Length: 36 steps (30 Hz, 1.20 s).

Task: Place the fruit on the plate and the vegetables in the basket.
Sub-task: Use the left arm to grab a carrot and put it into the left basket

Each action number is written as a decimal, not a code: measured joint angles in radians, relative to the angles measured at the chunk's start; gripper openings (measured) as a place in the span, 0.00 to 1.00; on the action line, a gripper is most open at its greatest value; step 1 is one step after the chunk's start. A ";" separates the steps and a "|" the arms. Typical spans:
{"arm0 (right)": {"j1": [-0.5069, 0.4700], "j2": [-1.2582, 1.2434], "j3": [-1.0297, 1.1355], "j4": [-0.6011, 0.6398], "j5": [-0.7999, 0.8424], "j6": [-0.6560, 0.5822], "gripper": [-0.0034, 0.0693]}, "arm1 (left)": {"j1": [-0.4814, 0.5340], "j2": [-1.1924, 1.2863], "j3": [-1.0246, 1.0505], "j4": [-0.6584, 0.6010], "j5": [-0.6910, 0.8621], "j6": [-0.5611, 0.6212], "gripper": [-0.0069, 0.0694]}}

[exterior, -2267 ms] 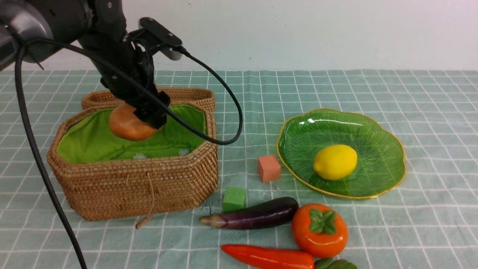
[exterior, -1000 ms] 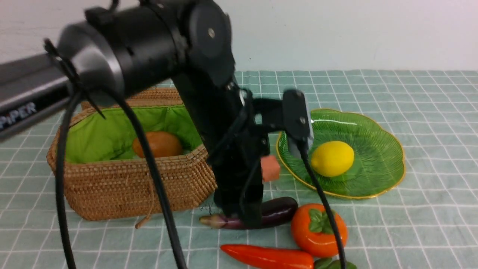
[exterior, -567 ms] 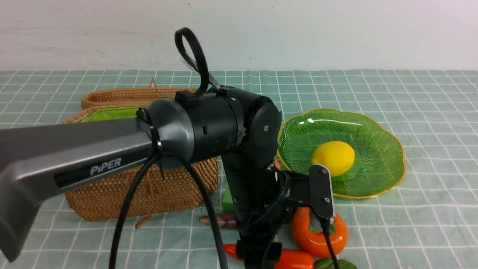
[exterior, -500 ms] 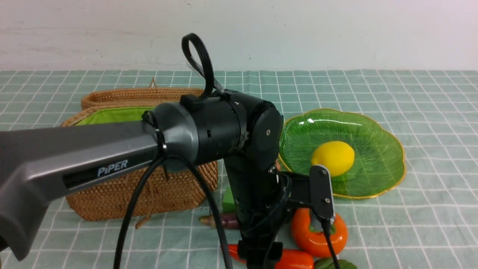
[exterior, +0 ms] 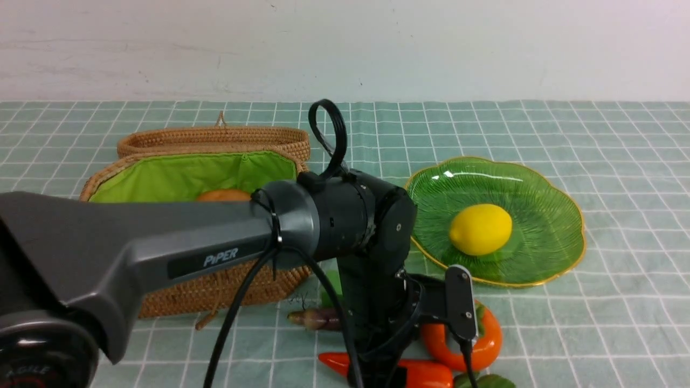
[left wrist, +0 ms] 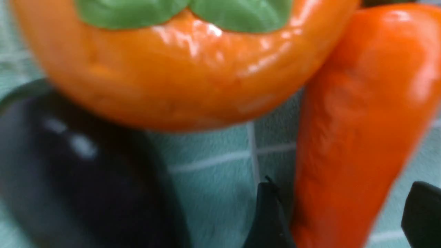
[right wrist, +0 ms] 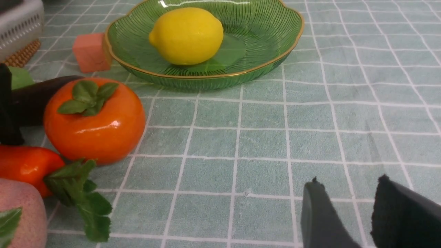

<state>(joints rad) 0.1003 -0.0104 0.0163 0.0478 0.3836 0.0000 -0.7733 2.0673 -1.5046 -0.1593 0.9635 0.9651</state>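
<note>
Left gripper [left wrist: 341, 184], jaws wide and not yet clamped, straddles the carrot [left wrist: 348, 120], which lies left-to-right at the scene's near edge, just near of eggplant [left wrist: 86, 165] and persimmon [left wrist: 179, 69].

Yellow lemon [exterior: 481, 229], ribbed green plate [exterior: 539, 188], orange persimmon [right wrist: 94, 120], teal checked cloth [exterior: 620, 323]

"What's carrying everything?"

"A pale green checked tablecloth [exterior: 620, 140]. From the front, the wicker basket [exterior: 99, 180] sits at nine o'clock with its lid [exterior: 215, 137] just behind, and the green glass plate [exterior: 550, 215] at three."

"And nearer?"

"At six there's an eggplant [exterior: 315, 319], persimmon [exterior: 485, 334], carrot [exterior: 426, 373] and peach [right wrist: 20, 213], all close together. The green cube [right wrist: 19, 77] is at the eggplant's twelve, and the salmon cube [right wrist: 91, 51] at the plate's nine."
</note>
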 joint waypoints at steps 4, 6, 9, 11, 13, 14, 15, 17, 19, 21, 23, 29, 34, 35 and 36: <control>0.000 0.000 0.000 0.000 0.000 0.000 0.38 | 0.000 0.016 -0.003 -0.009 -0.009 0.000 0.59; 0.000 0.000 0.000 0.000 0.000 0.000 0.38 | 0.000 0.019 -0.007 -0.005 -0.012 0.000 0.50; 0.000 0.000 0.000 0.000 0.000 0.000 0.38 | 0.000 0.020 -0.009 -0.002 -0.012 0.000 0.47; 0.000 0.000 0.000 0.000 0.000 0.000 0.38 | 0.000 0.021 -0.010 -0.001 -0.010 0.000 0.47; 0.000 0.000 0.000 0.000 0.000 0.000 0.38 | 0.000 0.021 -0.010 -0.001 -0.009 0.000 0.47; 0.000 0.000 0.000 0.000 0.000 0.000 0.38 | 0.000 0.021 -0.011 -0.001 -0.008 0.000 0.47; 0.000 0.000 0.000 0.000 0.000 0.000 0.38 | 0.000 0.021 -0.011 0.000 -0.006 0.003 0.47; 0.000 0.000 0.000 0.000 0.000 0.000 0.38 | 0.000 0.021 -0.012 0.001 0.001 0.005 0.47; 0.000 0.000 0.000 0.000 0.000 0.000 0.38 | 0.000 0.020 -0.014 0.006 0.010 0.006 0.47; 0.000 0.000 0.000 0.000 0.000 0.000 0.38 | 0.000 0.018 -0.014 0.009 0.022 0.006 0.47; 0.000 0.000 0.000 0.000 0.000 0.000 0.38 | 0.000 0.010 -0.012 0.012 0.041 0.004 0.47; 0.000 0.000 0.000 0.000 0.000 0.000 0.38 | 0.000 -0.064 -0.010 0.023 0.082 -0.005 0.47; 0.000 0.000 0.000 0.000 0.000 0.000 0.38 | 0.000 -0.165 -0.026 0.076 0.092 -0.048 0.47; 0.000 0.000 0.000 0.000 0.000 0.000 0.38 | 0.000 -0.190 -0.038 0.101 0.094 -0.067 0.47; 0.000 0.000 0.000 0.000 0.000 0.000 0.38 | 0.000 -0.210 -0.050 0.132 0.096 -0.089 0.47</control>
<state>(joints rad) 0.1003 -0.0104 0.0163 0.0478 0.3836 0.0000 -0.7733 1.8569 -1.5541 -0.0274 1.0591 0.8760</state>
